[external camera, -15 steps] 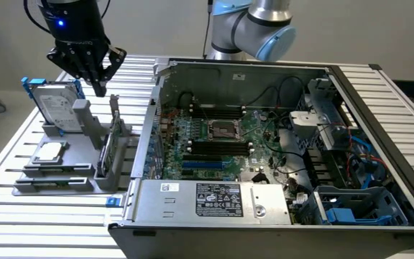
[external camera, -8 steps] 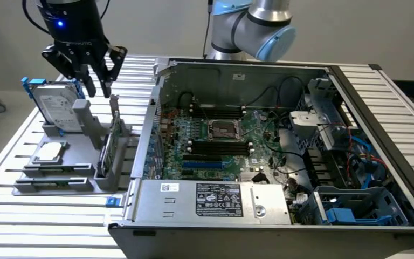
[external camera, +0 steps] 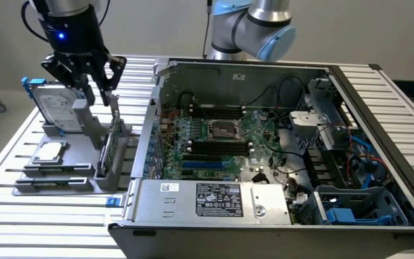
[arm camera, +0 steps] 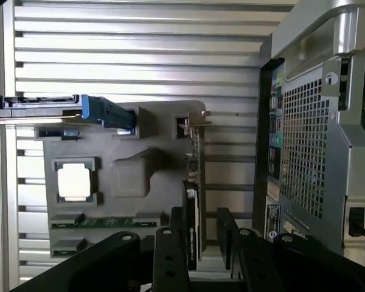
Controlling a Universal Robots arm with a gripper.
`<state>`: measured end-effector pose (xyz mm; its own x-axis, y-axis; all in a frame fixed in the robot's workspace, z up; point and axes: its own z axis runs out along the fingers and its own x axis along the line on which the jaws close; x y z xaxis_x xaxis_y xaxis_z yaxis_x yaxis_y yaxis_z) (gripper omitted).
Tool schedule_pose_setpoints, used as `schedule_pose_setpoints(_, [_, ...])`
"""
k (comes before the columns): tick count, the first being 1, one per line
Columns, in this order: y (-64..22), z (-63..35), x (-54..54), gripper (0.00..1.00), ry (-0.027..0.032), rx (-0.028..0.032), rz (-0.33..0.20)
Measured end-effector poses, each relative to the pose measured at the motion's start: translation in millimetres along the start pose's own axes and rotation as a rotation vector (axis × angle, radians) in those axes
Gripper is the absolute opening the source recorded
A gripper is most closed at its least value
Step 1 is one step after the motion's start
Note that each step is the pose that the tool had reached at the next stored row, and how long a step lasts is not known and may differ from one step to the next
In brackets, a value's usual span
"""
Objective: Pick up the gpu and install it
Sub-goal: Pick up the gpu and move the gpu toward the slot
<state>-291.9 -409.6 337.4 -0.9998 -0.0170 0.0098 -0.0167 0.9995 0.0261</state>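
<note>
The gpu (external camera: 109, 144) stands on its edge in a slot of the grey parts holder (external camera: 70, 178), to the exterior view's left of the open computer case. In the wrist view the gpu (arm camera: 193, 176) is edge-on, its silvery bracket (arm camera: 194, 118) at the far end and its black shroud near the fingers. My gripper (external camera: 92, 96) hangs open just above the card's upper end. In the wrist view my gripper (arm camera: 199, 222) has one finger on each side of the card's edge, with nothing held.
The holder also carries a hard drive in a blue frame (external camera: 52, 108), a CPU (external camera: 51, 152) and memory sticks (external camera: 56, 170). The open case (external camera: 157, 97) shows its motherboard (external camera: 214, 140) and grey power-supply box (external camera: 207, 199). The case wall (arm camera: 310, 152) stands close beside the card.
</note>
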Motion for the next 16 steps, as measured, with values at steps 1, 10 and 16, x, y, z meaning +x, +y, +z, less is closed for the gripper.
schedule_pose_setpoints(1, [-1.1,1.8,0.0,0.36,0.0013,-0.0001,-0.004])
schedule_pose_setpoints(10, [-8.6,18.0,-0.1,0.36,0.0103,-0.0023,-0.053])
schedule_pose_setpoints(16, [-13.0,28.8,-0.1,0.36,0.0130,-0.0036,-0.088])
